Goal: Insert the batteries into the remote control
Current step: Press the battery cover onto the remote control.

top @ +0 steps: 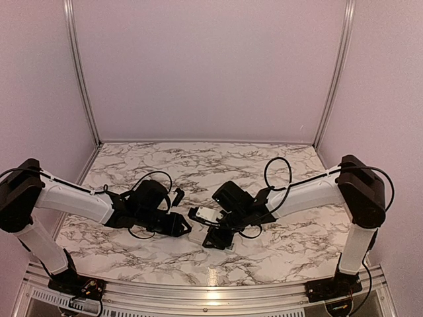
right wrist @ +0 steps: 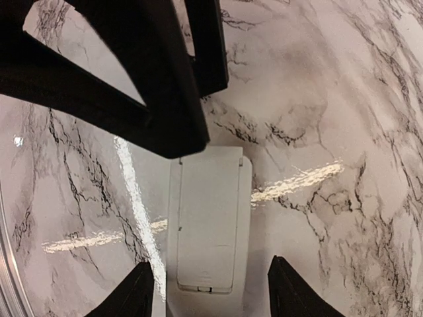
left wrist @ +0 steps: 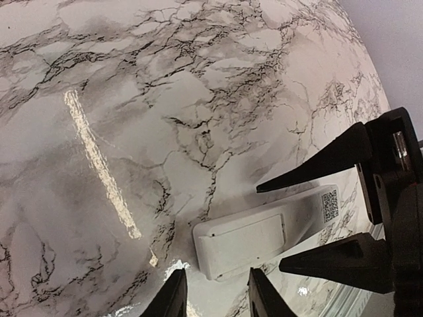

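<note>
Right wrist view, right gripper (right wrist: pixel 210 263): your jaws stand wide astride the remote control (right wrist: pixel 210 205), a gap at each side, gripping nothing.
Left gripper (left wrist: pixel 215 282): narrower gap, empty, just off the remote's left end.
Remote control: face down in the middle of the marble table (left wrist: pixel 99 79), battery cover (left wrist: pixel 243 239) up and shut.
Batteries: not visible in any view.
Handling: light, stiff, slick plastic; it'll likely skid on the glossy top.
Hold: pinch the long edges, clear of the cover.
</note>
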